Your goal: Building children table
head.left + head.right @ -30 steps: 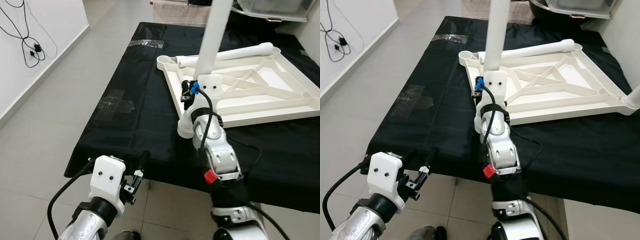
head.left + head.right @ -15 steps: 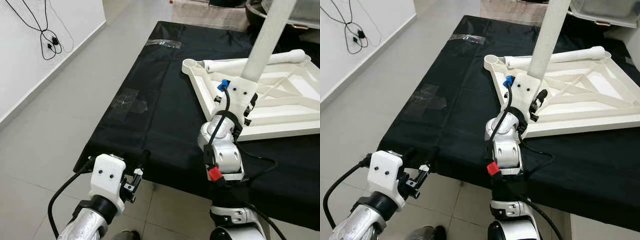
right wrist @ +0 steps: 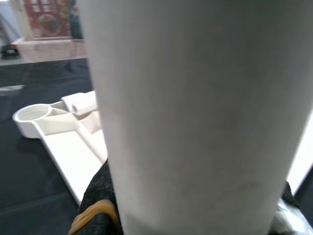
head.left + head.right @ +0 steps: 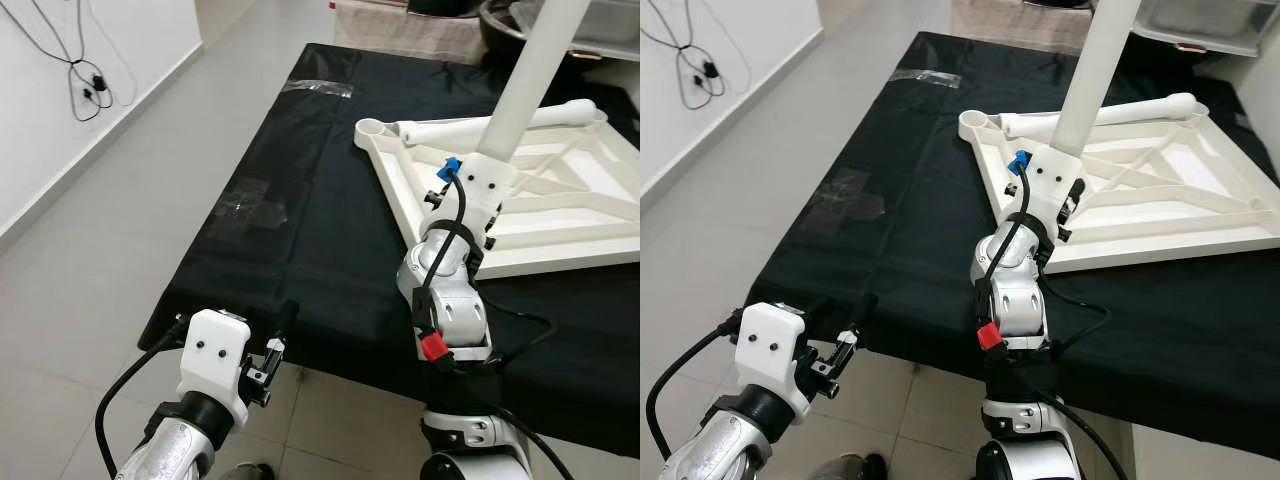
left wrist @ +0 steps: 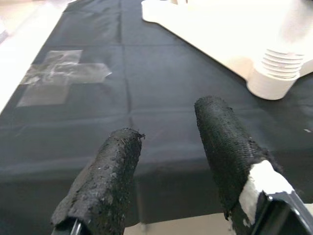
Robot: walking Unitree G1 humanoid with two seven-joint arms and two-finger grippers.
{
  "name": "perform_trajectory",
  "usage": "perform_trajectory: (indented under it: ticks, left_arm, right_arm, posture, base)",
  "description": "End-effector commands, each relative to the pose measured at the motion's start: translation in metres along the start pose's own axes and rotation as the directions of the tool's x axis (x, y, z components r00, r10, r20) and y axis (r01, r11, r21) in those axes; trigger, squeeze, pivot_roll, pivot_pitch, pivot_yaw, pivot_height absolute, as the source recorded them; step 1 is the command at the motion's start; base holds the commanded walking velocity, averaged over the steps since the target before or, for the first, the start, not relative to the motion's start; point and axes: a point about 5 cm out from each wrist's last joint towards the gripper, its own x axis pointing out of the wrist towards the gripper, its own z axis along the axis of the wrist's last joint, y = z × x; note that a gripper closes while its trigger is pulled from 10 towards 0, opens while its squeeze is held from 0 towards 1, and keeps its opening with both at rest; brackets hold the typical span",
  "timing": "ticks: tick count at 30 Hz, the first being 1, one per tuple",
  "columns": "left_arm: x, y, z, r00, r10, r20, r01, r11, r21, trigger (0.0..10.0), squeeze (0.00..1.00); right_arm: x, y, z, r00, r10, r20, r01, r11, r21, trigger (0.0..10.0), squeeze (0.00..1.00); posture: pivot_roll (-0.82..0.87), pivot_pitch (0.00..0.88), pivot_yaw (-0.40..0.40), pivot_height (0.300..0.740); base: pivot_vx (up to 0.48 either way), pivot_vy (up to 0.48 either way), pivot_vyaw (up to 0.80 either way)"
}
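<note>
Landmark: the white tabletop (image 4: 1160,190), lying upside down on a black-draped counter (image 4: 300,190), ribs up.

Right pincer (image 4: 1065,190) sits over the tabletop's near edge, clamped around a white table leg (image 4: 1095,75). The leg stands steeply upright and tilts slightly; its upper end is cut off by the frame. In the right wrist view the leg (image 3: 195,112) blocks nearly everything, so its lower end and the fingers' contact are mostly hidden.

A second leg (image 4: 500,118) lies flat along the tabletop's far edge. A round empty socket (image 4: 372,129) marks the corner beside it. Whether that leg is seated in a socket is unclear.

Left pincer (image 5: 168,156) hovers off the counter's near edge, well away from the tabletop, fingers (image 5: 105,181) moderately apart and holding nothing.

Clear tape patch (image 4: 252,200) sits on the cloth left of the tabletop. Another corner fitting (image 5: 276,73) looks washed out in the left wrist view.
</note>
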Motion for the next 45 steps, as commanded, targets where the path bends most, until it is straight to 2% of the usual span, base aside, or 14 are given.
perform_trajectory:
  ticks: [1, 9, 20, 24, 25, 26, 32, 34, 35, 37, 40, 41, 43, 45]
  left_arm:
    - [-0.001, -0.001, -0.004, 1.0, -0.015, -0.018, 0.015, 1.0, 0.012, 10.0, 0.0]
    - [0.0, -0.001, -0.003, 1.0, -0.019, -0.014, 0.019, 1.0, 0.02, 10.0, 0.0]
    - [-0.001, 0.001, -0.003, 1.0, -0.017, -0.009, 0.017, 0.999, 0.027, 10.0, 0.0]
    - [0.0, 0.001, -0.002, 1.0, -0.017, -0.006, 0.017, 0.999, 0.027, 10.0, 0.0]
    - [0.0, 0.001, -0.002, 1.0, -0.017, -0.006, 0.017, 0.999, 0.027, 10.0, 0.0]
    - [-0.001, 0.001, -0.001, 1.0, -0.016, -0.007, 0.016, 1.0, 0.027, 10.0, 0.0]
    - [-0.002, 0.0, -0.001, 1.0, -0.014, -0.008, 0.015, 1.0, 0.025, 10.0, 0.0]
    - [-0.002, -0.001, -0.001, 1.0, -0.014, -0.009, 0.015, 1.0, 0.024, 10.0, 0.0]
    - [-0.002, -0.001, -0.001, 1.0, -0.014, -0.009, 0.015, 1.0, 0.024, 10.0, 0.0]
    - [-0.002, -0.001, -0.001, 1.0, -0.014, -0.01, 0.015, 1.0, 0.022, 10.0, 0.0]
    - [-0.002, -0.001, -0.001, 1.0, -0.014, -0.01, 0.014, 1.0, 0.022, 10.0, 0.0]
    - [-0.002, -0.001, -0.001, 1.0, -0.012, -0.01, 0.012, 1.0, 0.022, 10.0, 0.0]
    - [-0.002, -0.001, -0.001, 1.0, -0.012, -0.01, 0.012, 1.0, 0.022, 10.0, 0.0]
    - [-0.003, 0.0, 0.0, 1.0, -0.01, -0.011, 0.01, 1.0, 0.023, 10.0, 0.0]
  right_arm:
    - [-0.013, 0.013, -0.041, 0.965, 0.089, -0.246, -0.062, 0.991, 0.116, 10.0, 0.0]
    - [-0.005, 0.003, -0.059, 0.934, 0.229, -0.273, -0.193, 0.969, 0.153, 10.0, 0.0]
    - [-0.004, 0.015, -0.051, 0.787, 0.609, -0.098, -0.602, 0.793, 0.092, 10.0, 0.0]
    - [-0.004, 0.032, -0.047, 0.604, 0.792, -0.094, -0.797, 0.594, -0.11, 10.0, 0.0]
    - [-0.004, 0.032, -0.047, 0.604, 0.792, -0.094, -0.797, 0.594, -0.11, 10.0, 0.0]
    - [0.001, 0.035, -0.05, 0.515, 0.845, -0.144, -0.856, 0.498, -0.14, 10.0, 0.0]
    - [0.004, 0.036, -0.053, 0.407, 0.894, -0.185, -0.912, 0.387, -0.135, 10.0, 0.0]
    - [0.002, 0.038, -0.058, 0.291, 0.929, -0.229, -0.957, 0.286, -0.056, 10.0, 0.0]
    - [0.002, 0.038, -0.058, 0.291, 0.929, -0.229, -0.957, 0.286, -0.056, 10.0, 0.0]
    - [-0.006, 0.042, -0.064, 0.131, 0.958, -0.257, -0.989, 0.144, 0.032, 10.0, 0.0]
    - [-0.011, 0.043, -0.067, 0.051, 0.964, -0.262, -0.995, 0.07, 0.065, 10.0, 0.0]
    - [-0.016, 0.043, -0.068, -0.033, 0.965, -0.259, -0.993, -0.003, 0.115, 10.0, 0.0]
    - [-0.016, 0.043, -0.068, -0.033, 0.965, -0.259, -0.993, -0.003, 0.115, 10.0, 0.0]
    - [-0.029, 0.04, -0.071, -0.245, 0.949, -0.201, -0.948, -0.19, 0.255, 10.0, 0.0]
  posture:
    - [0.18, 0.184, -0.016, 0.74]
    - [0.18, 0.176, -0.015, 0.74]
    - [0.18, 0.169, -0.011, 0.74]
    - [0.18, 0.179, -0.018, 0.74]
    - [0.18, 0.179, -0.018, 0.74]
    - [0.18, 0.183, -0.021, 0.74]
    - [0.18, 0.195, -0.025, 0.74]
    - [0.18, 0.201, -0.025, 0.74]
    - [0.18, 0.201, -0.025, 0.74]
    - [0.18, 0.203, -0.027, 0.74]
    - [0.18, 0.203, -0.027, 0.74]
    - [0.19, 0.212, -0.029, 0.74]
    - [0.19, 0.212, -0.029, 0.74]
    - [0.2, 0.217, -0.03, 0.74]
  base:
    - [0.0, 0.0, 0.0]
    - [0.0, 0.0, 0.0]
    - [0.0, 0.0, 0.0]
    - [0.0, 0.0, 0.0]
    - [0.0, 0.0, 0.0]
    - [0.0, 0.0, 0.0]
    - [0.0, 0.0, 0.0]
    - [0.0, 0.0, 0.0]
    - [0.0, 0.0, 0.0]
    - [0.0, 0.0, 0.0]
    - [0.0, 0.0, 0.0]
    - [0.0, 0.0, 0.0]
    - [0.0, 0.0, 0.0]
    - [0.0, 0.0, 0.0]
